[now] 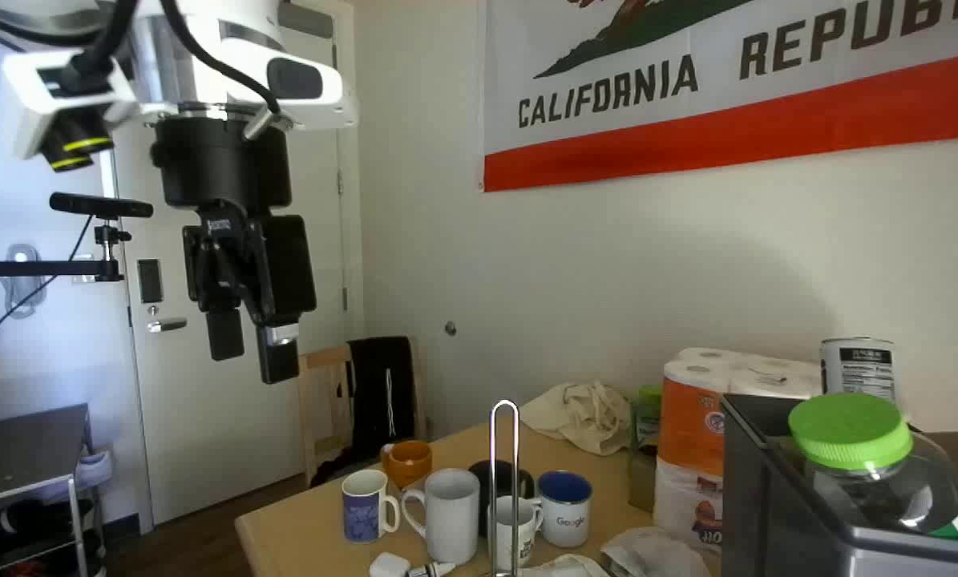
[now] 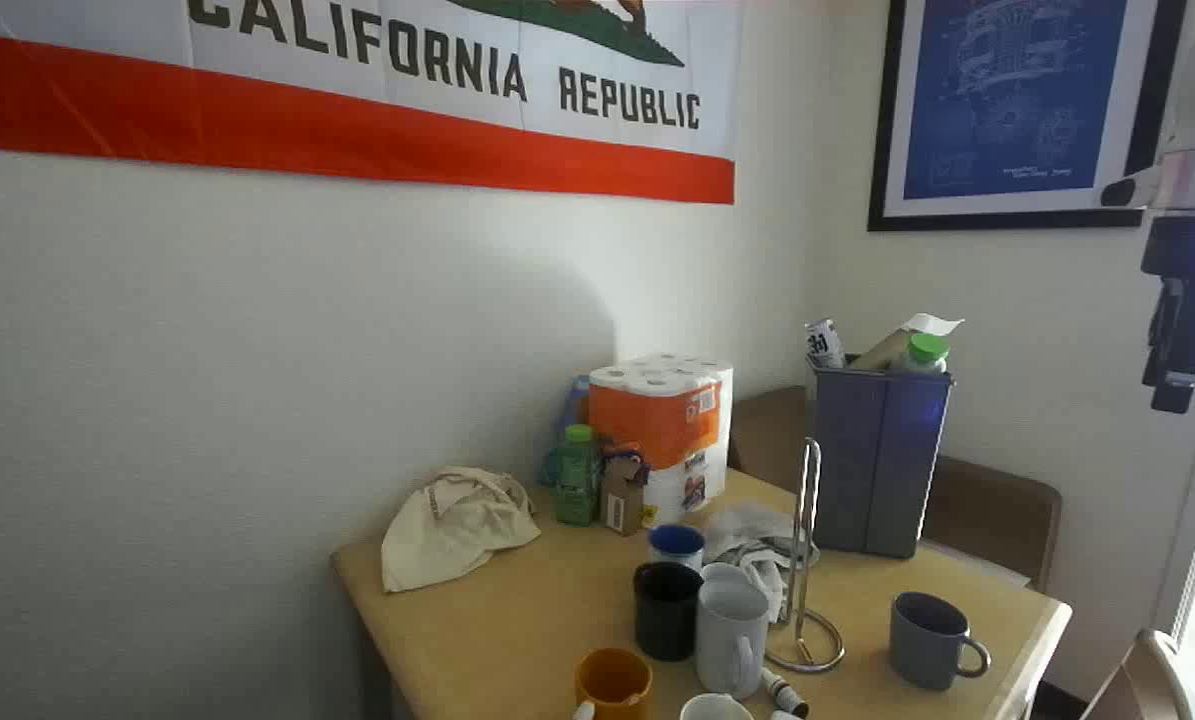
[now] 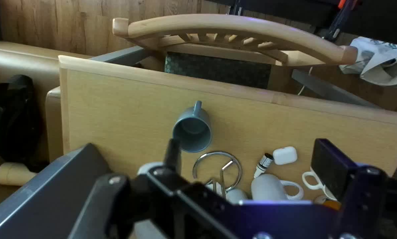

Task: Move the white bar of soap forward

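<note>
The white bar of soap (image 3: 285,155) is a small rounded white block lying flat on the wooden table, beside a small black-and-white tube (image 3: 263,164). It also shows at the bottom edge of an exterior view (image 1: 389,565), and only a sliver of white shows at the bottom edge of an exterior view (image 2: 785,715). My gripper (image 1: 252,346) hangs high above the table, well apart from the soap, and also shows at the right edge of an exterior view (image 2: 1175,392). In the wrist view its fingers (image 3: 251,157) are wide apart with nothing held between them.
A white mug (image 3: 270,187) stands close behind the tube. A chrome paper holder (image 1: 504,481), a grey mug (image 3: 192,129) and several other mugs, including an orange one (image 2: 613,684), stand nearby. A tall grey bin (image 2: 877,460) and paper rolls (image 2: 657,420) stand farther back.
</note>
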`<state>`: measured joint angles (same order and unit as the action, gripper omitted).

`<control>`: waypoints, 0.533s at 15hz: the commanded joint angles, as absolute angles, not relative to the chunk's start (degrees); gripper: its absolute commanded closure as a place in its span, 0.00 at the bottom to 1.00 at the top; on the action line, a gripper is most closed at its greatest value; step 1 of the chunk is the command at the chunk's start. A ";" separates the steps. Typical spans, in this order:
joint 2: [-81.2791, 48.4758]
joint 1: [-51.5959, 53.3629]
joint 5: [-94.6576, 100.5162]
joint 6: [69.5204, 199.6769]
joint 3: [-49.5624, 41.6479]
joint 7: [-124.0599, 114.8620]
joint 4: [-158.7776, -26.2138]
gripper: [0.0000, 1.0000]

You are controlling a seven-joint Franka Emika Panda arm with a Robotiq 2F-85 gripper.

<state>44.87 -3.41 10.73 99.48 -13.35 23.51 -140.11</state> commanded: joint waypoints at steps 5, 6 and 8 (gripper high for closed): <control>41.52 -0.57 8.77 104.33 -11.10 20.62 -143.60 0.00; 39.81 -0.03 8.33 106.27 -9.65 18.29 -144.65 0.00; 36.29 1.06 8.18 112.40 -6.48 13.69 -147.21 0.00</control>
